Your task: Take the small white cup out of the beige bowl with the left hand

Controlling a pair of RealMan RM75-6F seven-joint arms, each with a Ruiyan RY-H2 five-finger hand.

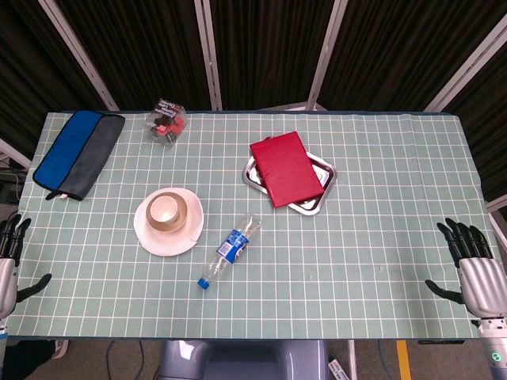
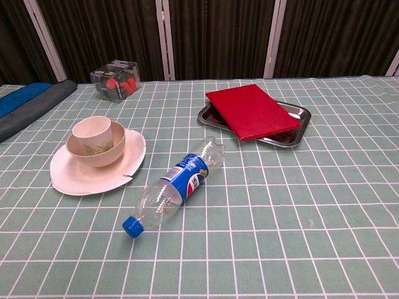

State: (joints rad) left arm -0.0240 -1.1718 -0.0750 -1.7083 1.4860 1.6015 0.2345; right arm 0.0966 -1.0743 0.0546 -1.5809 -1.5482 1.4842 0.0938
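The small white cup (image 1: 165, 208) (image 2: 92, 131) stands upright inside the beige bowl (image 1: 176, 222) (image 2: 103, 152), which rests on a white plate (image 1: 154, 236) (image 2: 78, 177) at the table's left middle. My left hand (image 1: 8, 261) hangs open at the table's near left edge, far from the bowl, fingers spread. Open too, my right hand (image 1: 474, 269) is at the near right edge, holding nothing. Neither hand shows in the chest view.
An empty plastic bottle (image 1: 230, 248) (image 2: 174, 185) lies on its side right of the plate. A red book (image 1: 285, 168) (image 2: 252, 111) lies on a metal tray (image 1: 326, 180) (image 2: 293, 128). A clear box (image 1: 165, 123) (image 2: 115, 80) and a folded blue-grey cloth (image 1: 78, 153) (image 2: 28, 103) sit at the back left.
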